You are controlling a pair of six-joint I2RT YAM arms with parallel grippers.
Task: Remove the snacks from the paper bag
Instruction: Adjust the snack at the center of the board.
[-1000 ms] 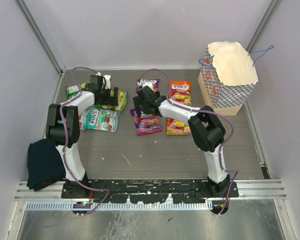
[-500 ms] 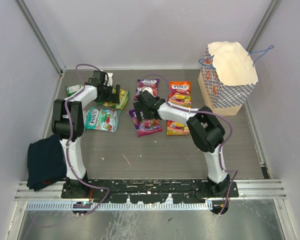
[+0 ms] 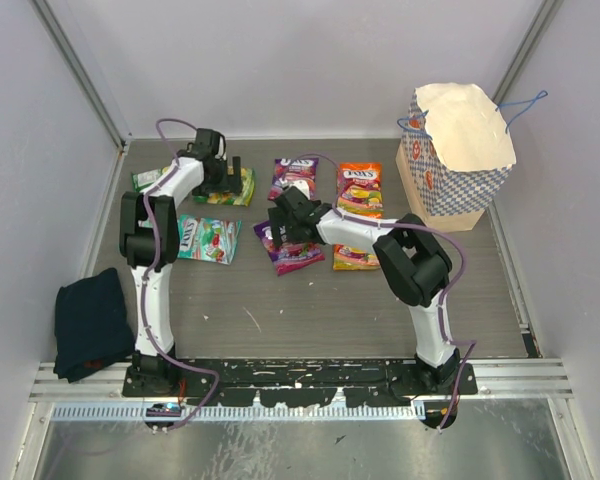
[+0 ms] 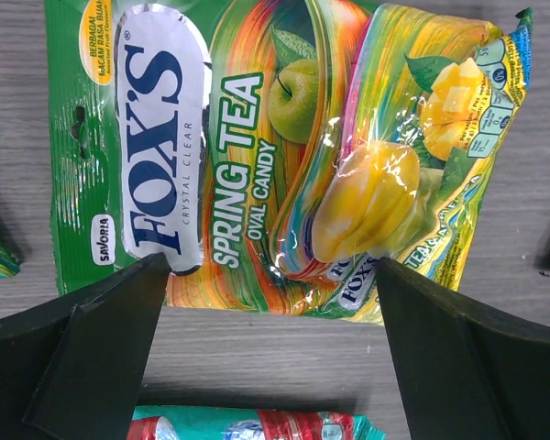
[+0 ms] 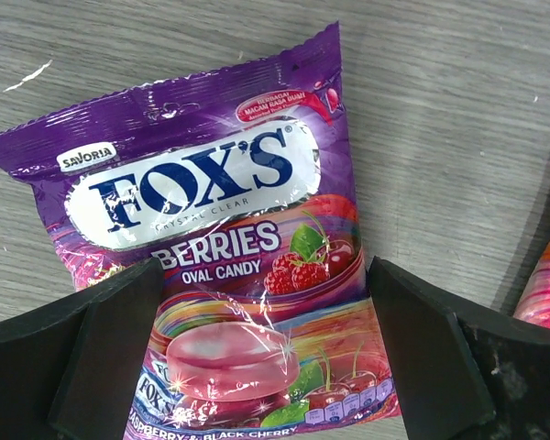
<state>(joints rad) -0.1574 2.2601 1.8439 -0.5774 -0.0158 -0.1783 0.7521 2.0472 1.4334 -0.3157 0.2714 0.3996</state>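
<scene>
Seen: snacks (image 3: 298, 178) lying flat on table (image 3: 310, 310), well left of bag (image 3: 455, 165). Nothing visible in bag's mouth from above; bottom hidden.

Hovering over green packet (image 4: 211, 156) with left gripper (image 4: 270, 270), jaws spread wide, pinching nothing. Same over purple packet (image 5: 220, 266) with right gripper (image 5: 264, 275): spread, empty.

Judged light, soft and crinkly. Glossy film likely slippery, with loose candies inside apt to shift. Best taken across the width or by a sealed edge.

Noted a crease across green's right half. Teal packet (image 3: 205, 240) near green, orange packets (image 3: 360, 185) just beside purple. Cloth (image 3: 90, 320) at near left, well apart.
</scene>
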